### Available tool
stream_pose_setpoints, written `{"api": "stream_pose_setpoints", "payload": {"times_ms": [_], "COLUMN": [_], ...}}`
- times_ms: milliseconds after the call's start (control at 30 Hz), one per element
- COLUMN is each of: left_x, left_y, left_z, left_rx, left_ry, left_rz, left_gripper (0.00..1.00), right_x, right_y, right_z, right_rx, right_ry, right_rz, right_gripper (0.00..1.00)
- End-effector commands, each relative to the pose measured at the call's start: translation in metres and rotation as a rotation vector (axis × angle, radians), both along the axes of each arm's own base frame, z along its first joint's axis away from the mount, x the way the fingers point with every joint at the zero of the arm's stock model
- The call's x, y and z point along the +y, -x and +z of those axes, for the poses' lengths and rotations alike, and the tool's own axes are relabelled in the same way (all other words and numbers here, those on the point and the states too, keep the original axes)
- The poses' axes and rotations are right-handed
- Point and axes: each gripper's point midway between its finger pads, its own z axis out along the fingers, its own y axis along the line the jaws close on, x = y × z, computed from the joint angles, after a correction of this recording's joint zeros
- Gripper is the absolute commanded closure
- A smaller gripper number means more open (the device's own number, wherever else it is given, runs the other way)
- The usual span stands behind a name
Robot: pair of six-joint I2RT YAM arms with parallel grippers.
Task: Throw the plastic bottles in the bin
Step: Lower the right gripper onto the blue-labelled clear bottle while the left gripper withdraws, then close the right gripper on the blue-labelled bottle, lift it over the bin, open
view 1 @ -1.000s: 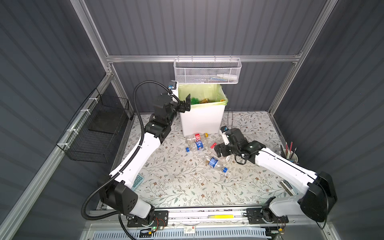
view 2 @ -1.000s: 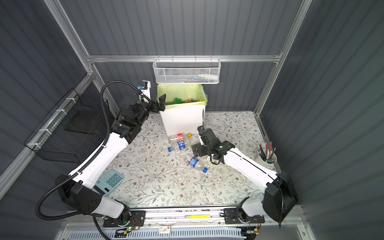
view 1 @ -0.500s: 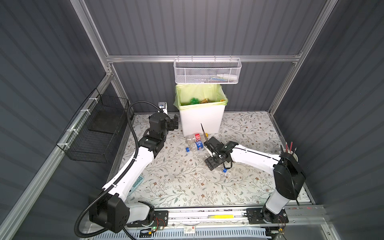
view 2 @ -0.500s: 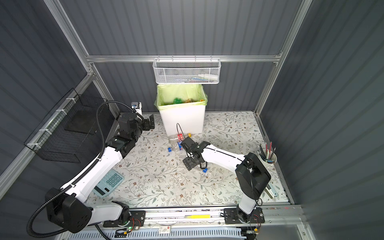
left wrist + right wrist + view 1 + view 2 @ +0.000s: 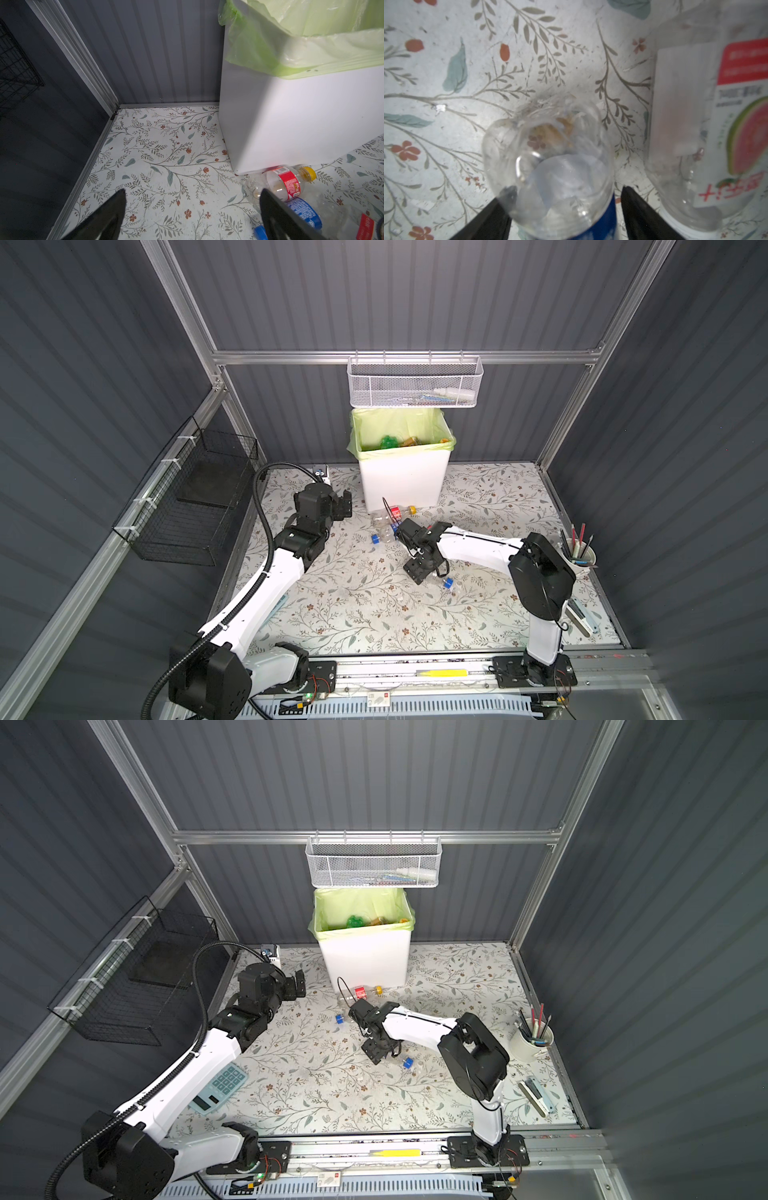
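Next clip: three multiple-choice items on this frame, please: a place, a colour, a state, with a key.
1. Where does the bin stand? A) at the back, under the mesh basket; B) front left corner; C) front right corner.
2. What colour is the cap of the red-label bottle nearest the bin? A) blue; B) yellow; C) green.
3. How is the left gripper? A) shut on a bottle; B) jaws open, empty; C) shut, empty.
1 A: it sits at the back, right below the basket. 2 B: the left wrist view shows it yellow. 3 B: only bare table shows between its jaws.
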Motion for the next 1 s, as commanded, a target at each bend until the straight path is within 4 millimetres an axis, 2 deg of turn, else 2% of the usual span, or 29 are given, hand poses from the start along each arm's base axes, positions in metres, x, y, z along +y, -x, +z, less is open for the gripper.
{"api": "stream_pose_setpoints", "payload": {"times_ms": [0, 300, 400, 533, 633, 700, 767, 800, 833, 900, 967], "left_x": [0.008, 0.012, 0.012, 0.012, 0.011, 0.009, 0.005, 0.003, 0.000, -0.003, -0.006], "left_y": [0.007, 0.012, 0.012, 0.012, 0.010, 0.009, 0.007, 0.007, 0.006, 0.005, 0.004], "left_z": [-0.009, -0.020, -0.021, -0.023, -0.031, -0.040, -0.050, -0.055, -0.060, -0.067, -0.074], "left_rx": [0.021, 0.044, 0.046, 0.052, 0.067, 0.085, 0.114, 0.128, 0.143, 0.167, 0.188], "left_ry": [0.009, 0.006, 0.006, 0.006, 0.000, -0.005, -0.010, -0.011, -0.015, -0.023, -0.031], "left_rz": [0.031, 0.049, 0.051, 0.051, 0.048, 0.044, 0.025, 0.011, -0.002, -0.020, -0.037], "left_gripper": [0.00, 0.00, 0.00, 0.00, 0.00, 0.00, 0.00, 0.00, 0.00, 0.00, 0.00], "right_x": [0.002, 0.009, 0.016, 0.028, 0.037, 0.038, 0.034, 0.030, 0.023, 0.004, -0.021], "right_y": [-0.001, -0.003, -0.009, -0.030, -0.059, -0.081, -0.101, -0.106, -0.109, -0.105, -0.093], "right_z": [0.005, 0.011, 0.026, 0.065, 0.125, 0.184, 0.264, 0.300, 0.344, 0.424, 0.490], "right_rx": [-0.007, -0.008, -0.046, -0.141, -0.277, -0.406, -0.589, -0.674, -0.787, -0.993, -1.166], "right_ry": [0.024, 0.002, -0.034, -0.102, -0.203, -0.302, -0.422, -0.473, -0.538, -0.658, -0.772], "right_rz": [0.019, 0.064, 0.081, 0.095, 0.085, 0.075, 0.064, 0.061, 0.060, 0.048, 0.024], "right_gripper": [0.24, 0.42, 0.45, 0.47, 0.50, 0.51, 0.52, 0.52, 0.51, 0.49, 0.49]}}
